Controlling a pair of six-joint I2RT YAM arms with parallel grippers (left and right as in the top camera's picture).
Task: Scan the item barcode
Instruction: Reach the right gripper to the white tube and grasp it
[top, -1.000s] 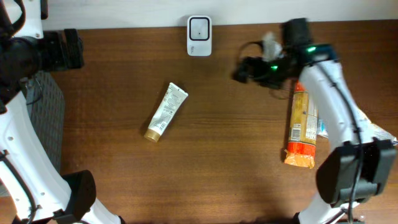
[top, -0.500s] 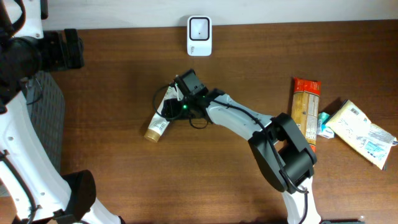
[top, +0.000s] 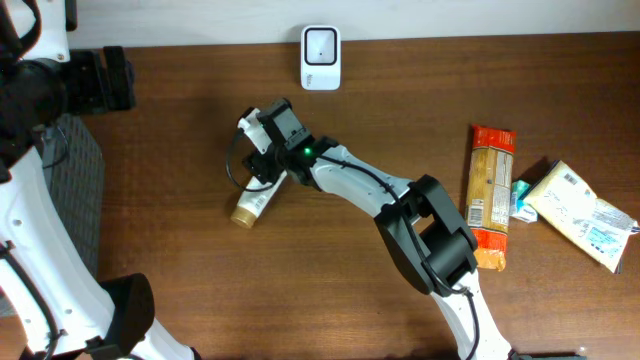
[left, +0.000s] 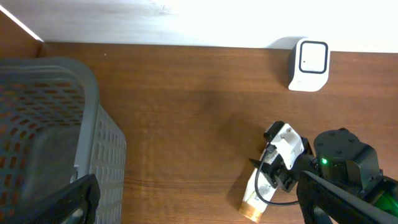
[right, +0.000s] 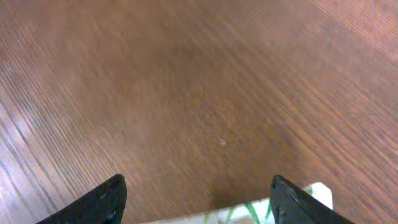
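Note:
A white tube with a gold cap (top: 252, 199) lies slanted on the brown table, left of centre. My right gripper (top: 265, 160) hangs over its upper, crimped end and hides that end from above. In the right wrist view the right gripper (right: 199, 202) is open, and the tube's white end (right: 249, 214) lies low between its two black fingers. The white scanner (top: 321, 44) stands at the table's back edge. At the far left, my left gripper (left: 199, 205) is open and holds nothing, and from there it looks across at the tube (left: 257, 200).
A grey mesh basket (left: 50, 124) sits on the table's left side. An orange packet (top: 487, 195), a small teal item (top: 518, 200) and a white pouch (top: 580, 212) lie at the right. The right arm stretches diagonally across the middle of the table.
The right arm has swung from the back right across to the tube and now sits a little further left over its upper end. Tube and left arm have not moved.

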